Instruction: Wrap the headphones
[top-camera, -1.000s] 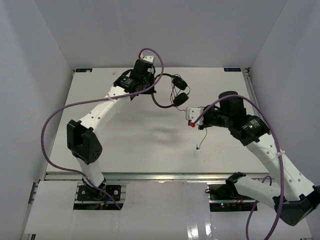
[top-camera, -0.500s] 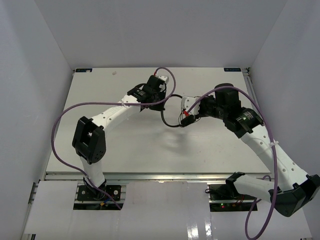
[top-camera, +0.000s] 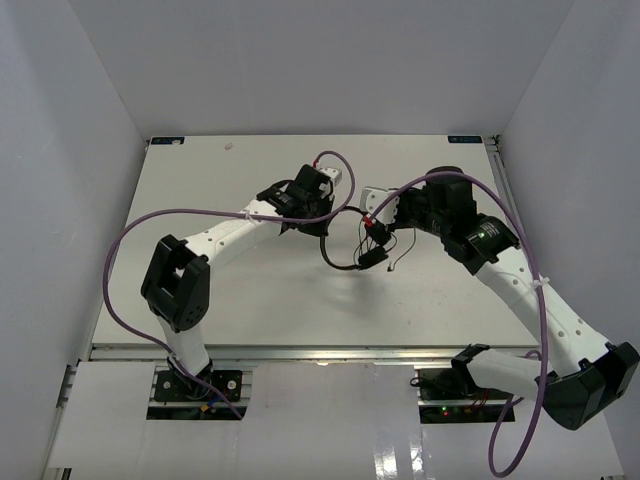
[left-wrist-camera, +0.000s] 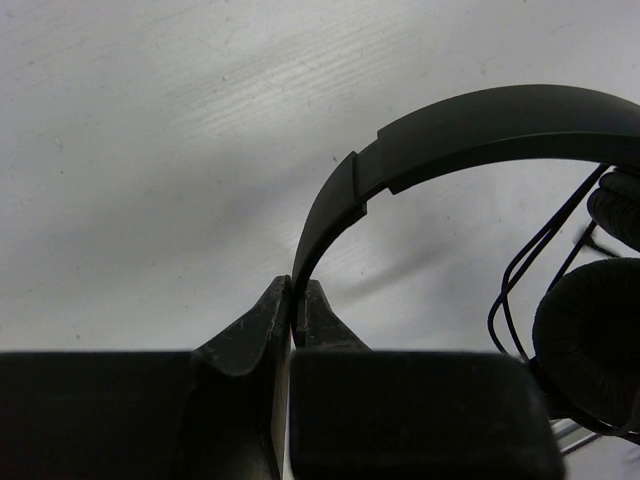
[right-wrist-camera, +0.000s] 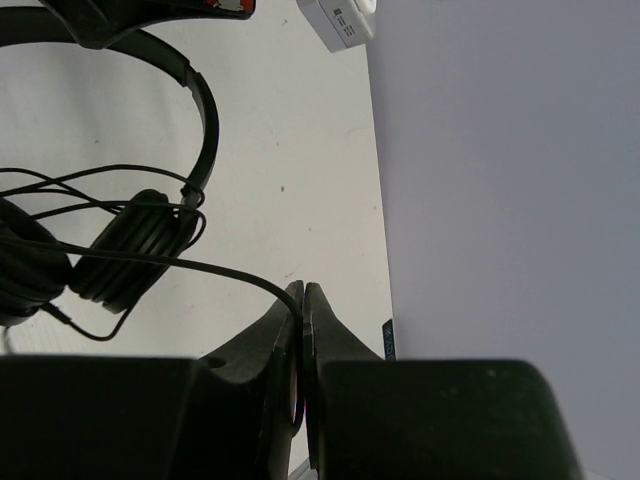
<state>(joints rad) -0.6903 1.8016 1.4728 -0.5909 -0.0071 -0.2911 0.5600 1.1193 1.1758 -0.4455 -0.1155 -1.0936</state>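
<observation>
1. While the left claw (left-wrist-camera: 293, 300) stays pressed together on the headband (left-wrist-camera: 480, 125) of the headphones (top-camera: 372, 256), both arms have drawn together at the centre of the top view.
2. The right claw (right-wrist-camera: 303, 295) pinches the cord (right-wrist-camera: 215, 267), now close beside the earcups (right-wrist-camera: 130, 250) above the tabletop (top-camera: 250, 300).
3. Slack is shorter than a second ago, so winding seems underway; a loose tail still dangles.

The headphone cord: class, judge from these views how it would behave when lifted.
The cord is thin and hangs in loose loops, so it probably flops rather than holding shape. Pinched in the right gripper, it seems light but might slip. The headband shows a clean curve, so it is likely stiffer.
</observation>
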